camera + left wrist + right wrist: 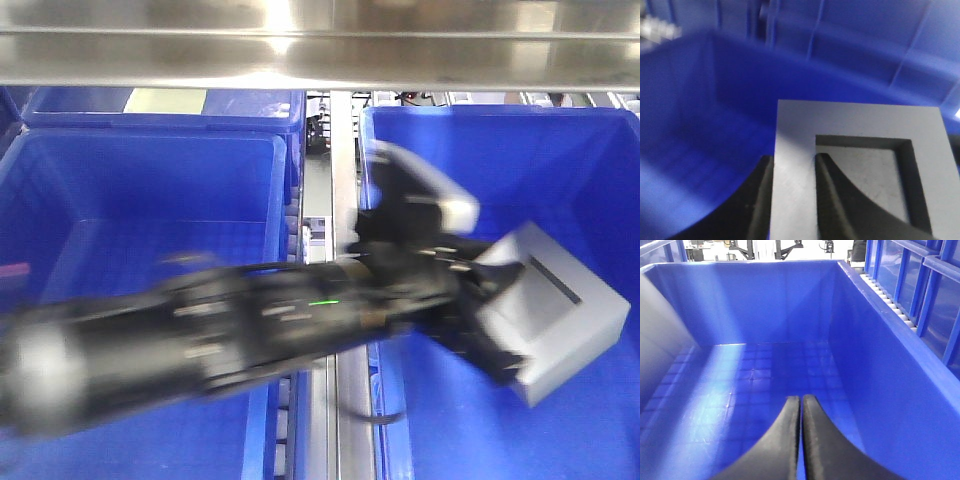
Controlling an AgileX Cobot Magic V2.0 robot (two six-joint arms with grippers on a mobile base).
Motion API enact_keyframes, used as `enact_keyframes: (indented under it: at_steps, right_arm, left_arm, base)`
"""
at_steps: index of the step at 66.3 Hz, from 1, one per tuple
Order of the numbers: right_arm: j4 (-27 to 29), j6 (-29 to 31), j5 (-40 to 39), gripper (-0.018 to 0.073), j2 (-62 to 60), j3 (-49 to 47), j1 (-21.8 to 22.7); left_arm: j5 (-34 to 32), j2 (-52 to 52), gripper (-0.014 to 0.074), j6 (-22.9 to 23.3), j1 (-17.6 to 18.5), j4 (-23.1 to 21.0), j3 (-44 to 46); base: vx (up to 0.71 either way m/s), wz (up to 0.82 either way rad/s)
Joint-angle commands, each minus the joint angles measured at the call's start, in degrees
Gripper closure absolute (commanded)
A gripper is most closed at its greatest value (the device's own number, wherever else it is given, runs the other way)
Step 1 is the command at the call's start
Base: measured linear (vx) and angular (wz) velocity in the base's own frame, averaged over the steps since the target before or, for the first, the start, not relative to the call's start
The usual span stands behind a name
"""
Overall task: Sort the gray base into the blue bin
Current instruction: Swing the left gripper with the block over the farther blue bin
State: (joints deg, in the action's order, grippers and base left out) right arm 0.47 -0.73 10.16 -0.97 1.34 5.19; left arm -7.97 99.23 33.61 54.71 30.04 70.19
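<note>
A shiny metal rail (320,45) runs across the top of the front view, and below it blue plastic crates fill the scene, split by a narrow metal divider (340,170) down the middle. The blue bin (560,170) takes up the right side; another blue crate (130,200) takes up the left, with a further one behind it at the far left corner.

The left arm (200,340) reaches in from the lower left edge, across the divider, and its left gripper (490,310) holds the gray base (555,310) up in the air over the right-hand bin, tilted, with its recessed face turned upward. In the left wrist view the two dark fingers (832,195) are clamped on one wall of the block (795,150): one finger lies inside the square recess, the other against the outer side, with blue bin wall beyond.

The right gripper (801,440) has its fingers pressed together, holding nothing, above the grid-patterned floor (755,380) of a blue crate.
</note>
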Motion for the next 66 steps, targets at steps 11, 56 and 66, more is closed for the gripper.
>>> enact_keyframes:
  at_steps: [11, 56, 66]
  right_arm:
    - [-0.47, 0.73, -1.73, 0.0564, -0.10, 0.37, -0.02]
    - [-0.47, 0.73, -1.73, 0.0564, -0.10, 0.37, -0.02]
    - [-0.47, 0.73, -1.73, 0.0564, -0.10, 0.37, -0.02]
  left_arm:
    - [11.53, 8.53, 0.0603, 0.10, 2.92, -1.69, 15.82]
    - [16.17, 16.32, 0.0243, 0.10, 4.51, -2.11, 19.21]
    - [17.90, 15.93, 0.0142, 0.10, 4.51, -2.47, 19.21]
  base:
    - [0.00, 0.00]
    - [0.00, 0.00]
    - [0.00, 0.00]
